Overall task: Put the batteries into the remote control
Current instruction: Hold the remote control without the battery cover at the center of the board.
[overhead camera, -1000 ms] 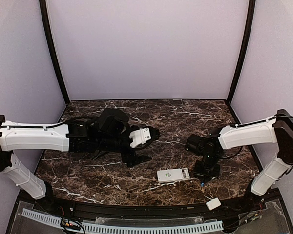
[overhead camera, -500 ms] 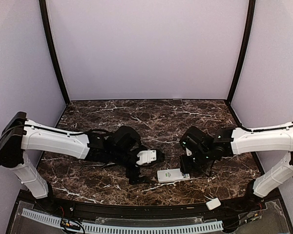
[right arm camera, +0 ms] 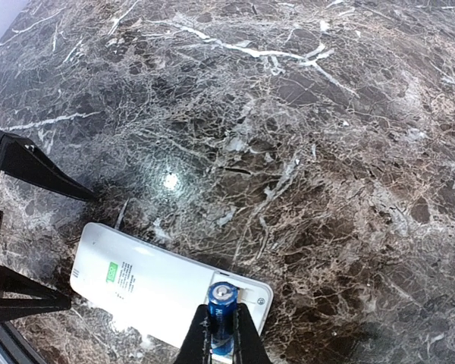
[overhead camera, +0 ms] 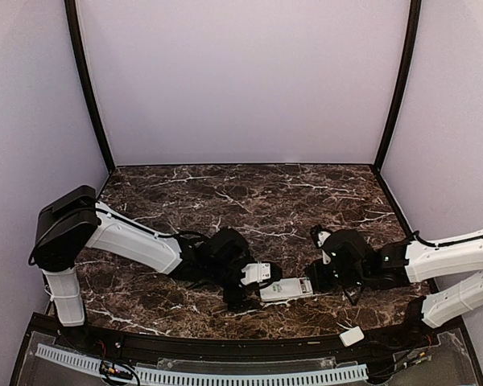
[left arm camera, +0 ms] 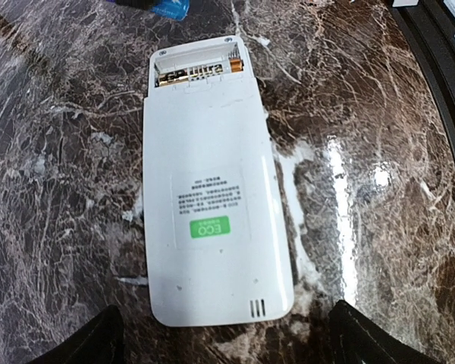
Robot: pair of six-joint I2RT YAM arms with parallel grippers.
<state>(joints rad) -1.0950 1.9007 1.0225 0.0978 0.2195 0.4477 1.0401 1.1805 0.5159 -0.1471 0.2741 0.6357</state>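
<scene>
The white remote control (overhead camera: 286, 289) lies face down near the table's front edge, with its battery compartment (left arm camera: 197, 70) open at the right end. My left gripper (overhead camera: 258, 288) is open. Its dark fingertips (left arm camera: 83, 341) stand either side of the remote's (left arm camera: 212, 205) left end without touching it. My right gripper (overhead camera: 312, 281) is shut on a blue battery (right arm camera: 222, 315) and holds it end-on just over the open compartment of the remote (right arm camera: 152, 288). The battery's blue tip also shows in the left wrist view (left arm camera: 171, 7). Another battery shows inside the compartment.
A small plain white cover piece (overhead camera: 352, 336) lies on the black front rim to the right. The dark marble table (overhead camera: 249, 201) is walled by lilac panels at the back and sides. The left gripper's black fingers (right arm camera: 23, 167) stand beside the remote in the right wrist view.
The left arm has come forward and down to the remote. The left gripper now straddles its left end. The right gripper has carried the battery to the open compartment at its right end.
</scene>
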